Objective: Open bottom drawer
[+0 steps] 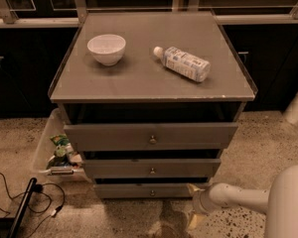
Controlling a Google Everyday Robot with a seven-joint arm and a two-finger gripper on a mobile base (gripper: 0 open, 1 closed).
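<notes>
The bottom drawer point(134, 191) is the lowest, slimmest grey front of the cabinet, with a small brass knob point(152, 193) at its centre. Its front sits set back under the middle drawer point(151, 168). My gripper point(190, 206) is low at the drawer's right end, near the floor, to the right of the knob and apart from it. Its two tan fingers point(192, 189) are spread open and hold nothing. My white arm point(238, 198) comes in from the lower right.
The top drawer point(151, 135) juts out the furthest. A white bowl point(107, 48) and a lying plastic bottle point(183, 63) are on the cabinet top. A bin with snack packs point(59, 152) stands at the left. Cables point(20, 202) lie on the floor.
</notes>
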